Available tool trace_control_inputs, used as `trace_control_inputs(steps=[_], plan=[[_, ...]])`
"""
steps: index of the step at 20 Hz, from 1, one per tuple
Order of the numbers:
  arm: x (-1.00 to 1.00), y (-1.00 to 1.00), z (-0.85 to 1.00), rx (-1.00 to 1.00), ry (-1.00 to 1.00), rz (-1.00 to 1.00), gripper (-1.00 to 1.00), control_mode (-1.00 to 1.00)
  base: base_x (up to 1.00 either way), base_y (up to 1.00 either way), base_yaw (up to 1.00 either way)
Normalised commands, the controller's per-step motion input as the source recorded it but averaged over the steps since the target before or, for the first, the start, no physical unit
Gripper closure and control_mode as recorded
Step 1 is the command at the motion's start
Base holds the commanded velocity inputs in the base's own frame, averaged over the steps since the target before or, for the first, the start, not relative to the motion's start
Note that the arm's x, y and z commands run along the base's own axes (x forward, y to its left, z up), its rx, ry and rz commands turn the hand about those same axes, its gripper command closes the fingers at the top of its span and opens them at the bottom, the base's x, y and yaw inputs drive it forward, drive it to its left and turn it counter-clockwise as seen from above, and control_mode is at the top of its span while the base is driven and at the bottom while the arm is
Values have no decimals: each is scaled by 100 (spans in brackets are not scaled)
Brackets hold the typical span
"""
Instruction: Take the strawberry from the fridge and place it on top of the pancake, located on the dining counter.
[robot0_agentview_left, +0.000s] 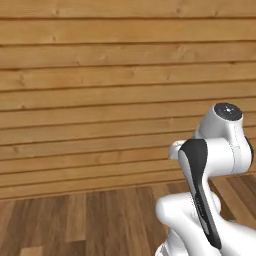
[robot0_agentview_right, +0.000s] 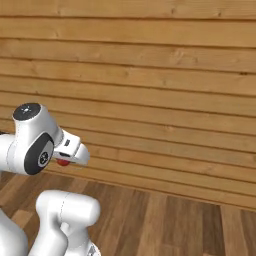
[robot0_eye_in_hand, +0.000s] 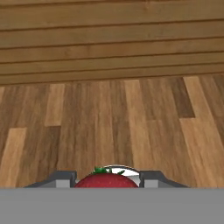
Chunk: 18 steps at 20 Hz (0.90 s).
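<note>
Facing a plank wall (robot0_agentview_left: 100, 75) and wooden floor (robot0_agentview_left: 75, 220), the left base view is showing only the arm, with the end effector hidden behind its own joints. In the right base view, the end effector (robot0_agentview_right: 64, 159) is pinching the strawberry (robot0_agentview_right: 63, 162), a red sliver peeking beneath the hand. In the hand view, the strawberry (robot0_eye_in_hand: 106, 180) is sitting between the fingertips (robot0_eye_in_hand: 65, 178). Neither fridge, pancake nor bench is appearing anywhere, so a jolt while driving is risking the small fruit slipping free.
</note>
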Motion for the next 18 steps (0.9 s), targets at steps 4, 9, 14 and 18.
trace_control_inputs(steps=[4,9,14,18], plan=[[0,0,0,0,0,0,100,100,100,30,6],[0,0,0,0,0,0,100,100,100,30,40],[0,0,0,0,0,0,100,100,100,14,67],[0,0,0,0,0,0,100,100,100,17,72]])
